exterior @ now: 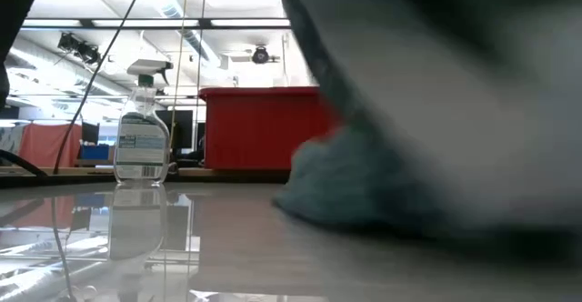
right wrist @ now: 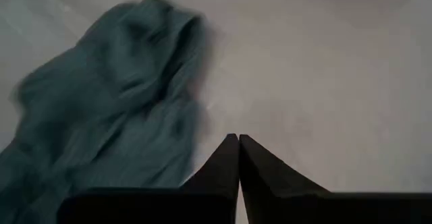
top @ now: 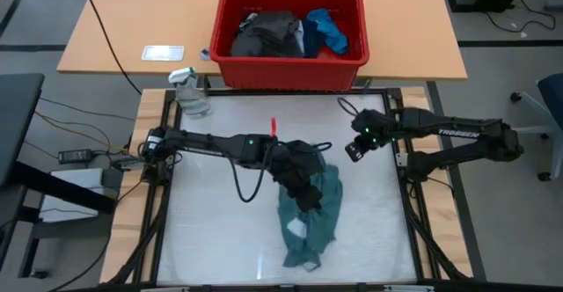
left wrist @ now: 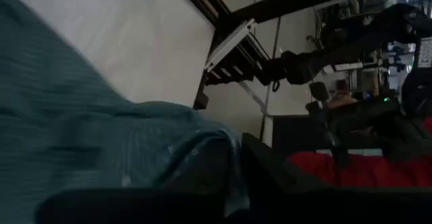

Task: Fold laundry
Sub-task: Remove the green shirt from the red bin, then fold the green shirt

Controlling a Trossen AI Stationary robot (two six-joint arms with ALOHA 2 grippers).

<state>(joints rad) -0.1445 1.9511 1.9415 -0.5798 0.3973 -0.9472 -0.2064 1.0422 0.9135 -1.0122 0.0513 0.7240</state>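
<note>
Table: pale, glossy sheet in a dark frame; the low view shows it mirroring the bottle and ceiling lights, a sheen the high view hardly gives.
Red bin: rigid plastic, rectangular, on the wooden desk beyond the table. Only the high view looks inside: a dark grey piece bunched beside a small bright blue piece.
Teal shirt: soft, crumpled, hanging from the left gripper down to the table, running toward the near edge. The left wrist view shows a fine ribbed weave; the low view gives only a blurred mound in front of the bin.
Left arm: reaches across the table; the left gripper holds the shirt's far part up off the table. In its wrist view, cloth is bunched right against the dark fingers, which pinch it.
Right arm: at the table's right side; the right gripper hovers over bare table, fingertips pressed together, nothing between them, the shirt hanging just beside them, apart.
Spray bottle: clear plastic, upright at the table's far left corner; label readable only in the low view.
</note>
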